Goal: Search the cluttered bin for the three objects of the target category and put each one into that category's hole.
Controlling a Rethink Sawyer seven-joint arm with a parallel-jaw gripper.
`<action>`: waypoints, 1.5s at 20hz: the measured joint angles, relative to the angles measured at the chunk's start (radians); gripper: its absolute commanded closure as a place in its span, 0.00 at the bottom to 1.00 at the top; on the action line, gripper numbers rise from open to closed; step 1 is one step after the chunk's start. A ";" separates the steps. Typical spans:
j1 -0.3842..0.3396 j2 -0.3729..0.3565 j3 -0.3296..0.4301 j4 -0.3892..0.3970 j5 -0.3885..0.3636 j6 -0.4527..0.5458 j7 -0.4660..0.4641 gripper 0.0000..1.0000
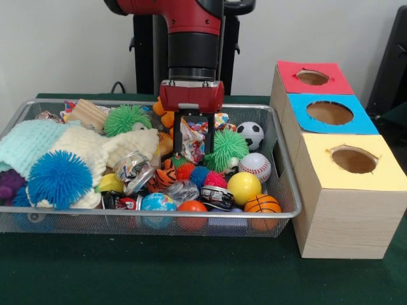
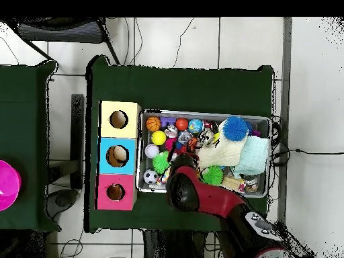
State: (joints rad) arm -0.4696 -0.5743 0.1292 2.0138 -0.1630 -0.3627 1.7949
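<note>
Covering the table, a dark green cloth is stretching under everything, with the wire mesh bin sitting on it and a row of 3 wooden boxes just beside the bin. Nearest is the yellow-topped box, then the blue-topped box, then the red-topped box, each showing 1 round hole.

Along the bin's near wall an orange ball, a small basketball, a yellow ball and a globe ball are lying close together. Behind them a baseball and a soccer ball are resting near the bin's box-side wall. A blue spiky ball is sitting on cream and mint knitted cloths, and a green spiky ball is lying further back.

Reaching down over the bin's middle, the gripper is holding its fingers wide open at a colourful crinkled wrapper, beside another green spiky ball.

Behind, a pale wall is standing; the overhead view is showing light floor tiles, cables and a pink bowl on a neighbouring table.
</note>
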 measured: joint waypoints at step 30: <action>-0.024 0.022 -0.007 -0.123 0.000 0.010 0.000 0.00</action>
State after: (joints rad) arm -0.4939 -0.5518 0.1223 1.8909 -0.1634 -0.3524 1.7949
